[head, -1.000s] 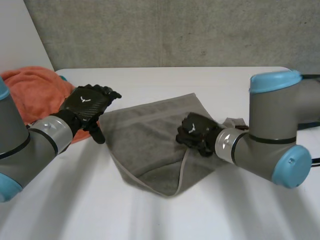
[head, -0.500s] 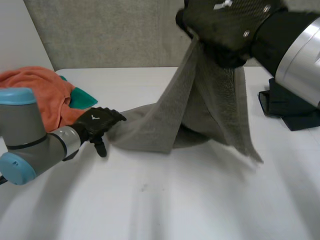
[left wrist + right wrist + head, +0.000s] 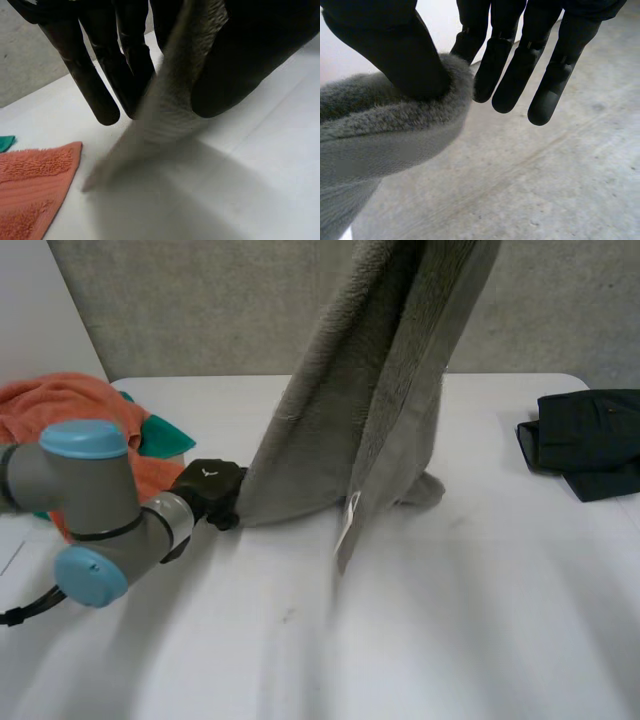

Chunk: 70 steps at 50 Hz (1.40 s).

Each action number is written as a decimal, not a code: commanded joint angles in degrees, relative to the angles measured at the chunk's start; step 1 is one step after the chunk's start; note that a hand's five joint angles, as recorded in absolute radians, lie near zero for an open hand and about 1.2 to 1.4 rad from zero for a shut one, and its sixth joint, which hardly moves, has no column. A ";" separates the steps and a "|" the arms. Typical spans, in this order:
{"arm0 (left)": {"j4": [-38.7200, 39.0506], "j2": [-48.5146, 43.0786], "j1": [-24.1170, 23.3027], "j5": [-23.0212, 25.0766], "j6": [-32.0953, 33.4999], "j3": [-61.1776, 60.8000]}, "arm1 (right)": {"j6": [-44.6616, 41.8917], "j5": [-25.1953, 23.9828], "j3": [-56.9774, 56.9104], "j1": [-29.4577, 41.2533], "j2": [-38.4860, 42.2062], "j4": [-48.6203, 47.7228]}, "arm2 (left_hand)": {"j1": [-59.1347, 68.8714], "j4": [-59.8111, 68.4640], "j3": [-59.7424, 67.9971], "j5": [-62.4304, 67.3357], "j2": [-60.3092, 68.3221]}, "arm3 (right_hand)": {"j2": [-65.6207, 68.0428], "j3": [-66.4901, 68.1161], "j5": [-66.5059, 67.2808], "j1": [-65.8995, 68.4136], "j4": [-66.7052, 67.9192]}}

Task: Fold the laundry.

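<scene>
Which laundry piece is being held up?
The grey towel, pinched in the right hand and hanging high, its low corner pinched by the left hand. The orange towel and dark garment lie on the table.

**Soft, even light on a pale counter**

The light is diffuse and fairly bright. It leaves gentle grey gradations across the white counter (image 3: pixel 520 620). In the left wrist view the grey towel (image 3: pixel 175 100) lays a broad, soft-edged shadow on the counter beneath it. The black left hand (image 3: pixel 250 60) and right hand (image 3: pixel 395 50) read almost as silhouettes, with a faint sheen along the fingers (image 3: pixel 507 75).
</scene>
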 commanded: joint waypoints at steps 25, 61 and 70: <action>-9.13 16.39 6.89 5.37 12.79 8.91 | -11.83 8.25 3.62 -14.15 29.78 0.49 | 13.21 12.60 12.98 13.68 12.54 | 12.50 11.83 12.51 15.50 11.38; 13.45 21.64 7.68 1.31 7.61 -10.03 | -1.46 9.85 18.45 -14.06 30.67 -33.72 | 13.21 12.60 12.98 13.68 12.54 | 12.50 11.83 12.51 15.50 11.38; 19.25 13.22 8.82 1.49 16.85 -20.68 | -4.70 6.42 29.54 -16.17 33.30 -30.29 | 13.21 12.60 12.98 13.68 12.54 | 12.50 11.83 12.51 15.50 11.38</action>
